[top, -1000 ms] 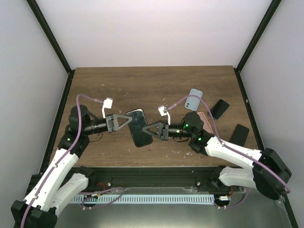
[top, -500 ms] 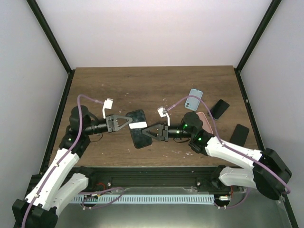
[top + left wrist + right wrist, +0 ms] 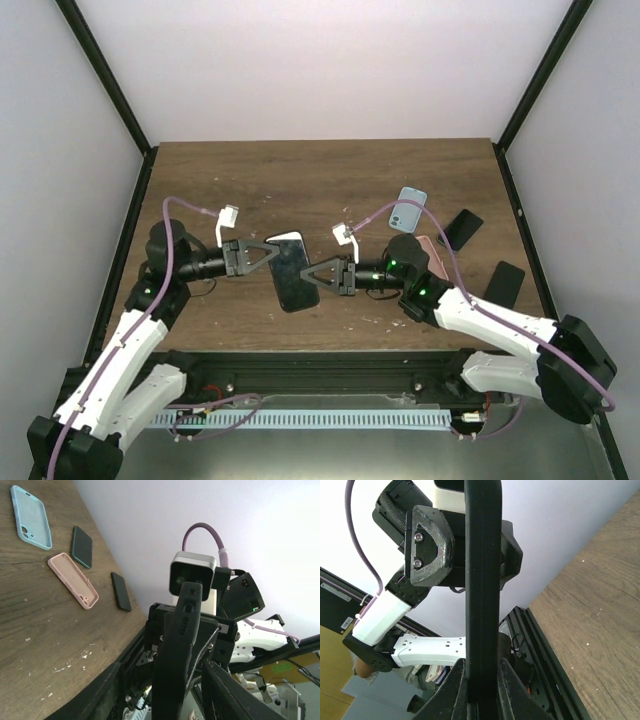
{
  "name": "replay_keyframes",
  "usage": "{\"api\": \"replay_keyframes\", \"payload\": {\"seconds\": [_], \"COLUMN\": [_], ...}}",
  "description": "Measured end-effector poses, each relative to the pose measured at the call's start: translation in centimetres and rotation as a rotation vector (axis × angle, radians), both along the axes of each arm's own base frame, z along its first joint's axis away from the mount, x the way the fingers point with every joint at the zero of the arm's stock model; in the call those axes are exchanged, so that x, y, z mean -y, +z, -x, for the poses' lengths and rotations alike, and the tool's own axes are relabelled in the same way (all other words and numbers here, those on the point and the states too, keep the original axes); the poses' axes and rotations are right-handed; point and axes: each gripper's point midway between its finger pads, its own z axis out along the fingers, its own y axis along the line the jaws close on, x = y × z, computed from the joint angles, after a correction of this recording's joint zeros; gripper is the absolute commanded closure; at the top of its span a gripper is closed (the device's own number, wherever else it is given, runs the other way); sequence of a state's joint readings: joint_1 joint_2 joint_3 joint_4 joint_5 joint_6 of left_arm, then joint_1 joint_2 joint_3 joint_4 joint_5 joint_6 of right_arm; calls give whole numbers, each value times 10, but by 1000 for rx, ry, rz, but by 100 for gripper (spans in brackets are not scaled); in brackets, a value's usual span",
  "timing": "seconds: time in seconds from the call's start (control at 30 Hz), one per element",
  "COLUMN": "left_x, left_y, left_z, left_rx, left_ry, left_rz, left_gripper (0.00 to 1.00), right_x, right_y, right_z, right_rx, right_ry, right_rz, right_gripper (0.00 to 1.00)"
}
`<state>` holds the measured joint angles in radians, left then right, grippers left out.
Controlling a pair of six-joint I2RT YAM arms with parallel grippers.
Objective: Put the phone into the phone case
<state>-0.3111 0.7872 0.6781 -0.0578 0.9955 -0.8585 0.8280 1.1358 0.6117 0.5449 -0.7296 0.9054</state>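
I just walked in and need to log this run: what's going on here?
The right arm holds one black phone above the table. The left gripper is open at its left edge and the right gripper pinches its right edge. The light blue case and the pink case lie empty on the right side of the table, near two flat dark items. The phone is not yet in either of those cases.
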Motion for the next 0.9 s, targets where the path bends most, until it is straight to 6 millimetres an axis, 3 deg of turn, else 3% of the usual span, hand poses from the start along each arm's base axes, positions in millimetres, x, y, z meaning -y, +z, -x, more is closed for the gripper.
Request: {"api": "replay_keyframes", "payload": {"seconds": [0.37, 0.53, 0.67, 0.73, 0.77, 0.83, 0.9], "left_x": [-1, 0, 0, -1, -1, -2, -3], "left_y": [-20, -24, -29, -30, -30, -30, -35], "left_z": [-3, -6, -9, -10, -10, -12, -15], "left_rx": [-58, -62, -38, -30, -26, -20, -40], "left_ry": [18, 21, 23, 26, 27, 36, 58], "left_rz": [-20, -30, -51, -58, -63, -77, -107], "left_gripper": [57, 89, 98, 87, 71, 54, 30], "right_x": [1, 1, 1, 2, 1, 1, 1], "right_y": [3, 1, -6, -6, -6, -6, -6], "right_z": [-16, -25, -30, -32, -32, -34, -39], "right_rx": [15, 9, -22, -24, -24, -18, 0], "right_ry": [-94, -141, -166, -174, -176, -183, -209], "right_rz": [17, 32, 57, 62, 66, 73, 86], "right_gripper": [99, 99, 99, 99, 99, 99, 99]}}
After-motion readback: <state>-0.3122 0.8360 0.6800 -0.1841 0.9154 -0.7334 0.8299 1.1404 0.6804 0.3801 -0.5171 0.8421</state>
